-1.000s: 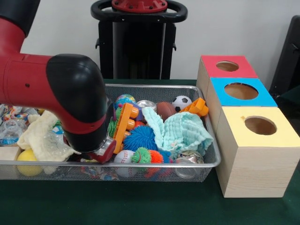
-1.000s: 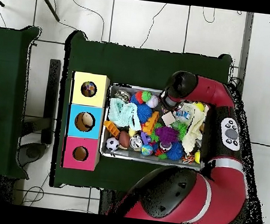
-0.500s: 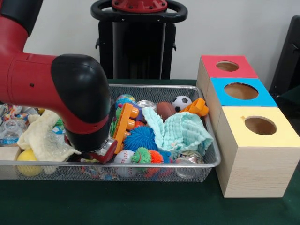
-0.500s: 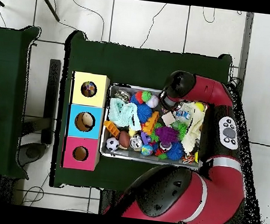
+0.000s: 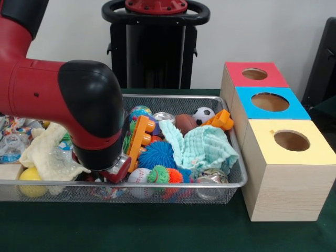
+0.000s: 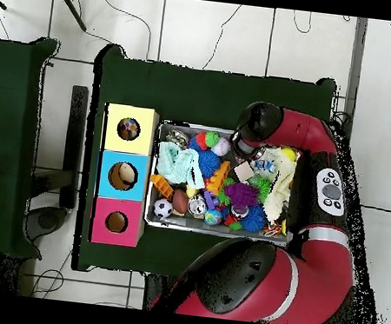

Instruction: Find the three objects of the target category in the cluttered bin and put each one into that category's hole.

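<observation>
1. A wire bin is seen on a green bench, filled with mixed toys and cloths.
2. The arm is lowered into the bin's left half in the front view; its black wrist hides the claw, so it cannot be told whether the claw is open, closed or gripping anything.
3. A small red part shows under the wrist, just beside a baseball.
4. A mint cloth is draped over the bin's right part, with a blue spiky ball touching its left edge.
5. A soccer ball and a brown football lie at the far wall, near an orange toy.
6. A pale yellow cloth and a yellow ball are seen at the left end.
7. Three boxes stand in a row beside the bin, each with a round hole: red, blue, yellow.
8. In the overhead view, things are seen inside the yellow hole and the blue hole.
</observation>
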Action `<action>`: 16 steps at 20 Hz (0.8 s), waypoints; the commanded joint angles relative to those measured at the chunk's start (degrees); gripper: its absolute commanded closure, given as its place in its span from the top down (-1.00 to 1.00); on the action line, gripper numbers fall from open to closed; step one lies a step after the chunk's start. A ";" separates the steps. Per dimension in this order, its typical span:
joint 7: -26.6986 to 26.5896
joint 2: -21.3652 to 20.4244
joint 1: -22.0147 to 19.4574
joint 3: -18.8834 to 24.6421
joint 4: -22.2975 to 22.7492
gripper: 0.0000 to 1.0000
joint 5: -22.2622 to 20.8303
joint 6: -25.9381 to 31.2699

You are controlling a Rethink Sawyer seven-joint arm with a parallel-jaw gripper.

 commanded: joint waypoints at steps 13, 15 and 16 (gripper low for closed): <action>-11.17 9.91 0.11 1.86 -2.52 -1.00 -5.84 -9.90; -10.48 9.23 0.38 1.70 -2.54 -1.00 -5.04 -7.60; -10.75 8.90 0.49 1.72 -2.65 -1.00 -4.86 -6.57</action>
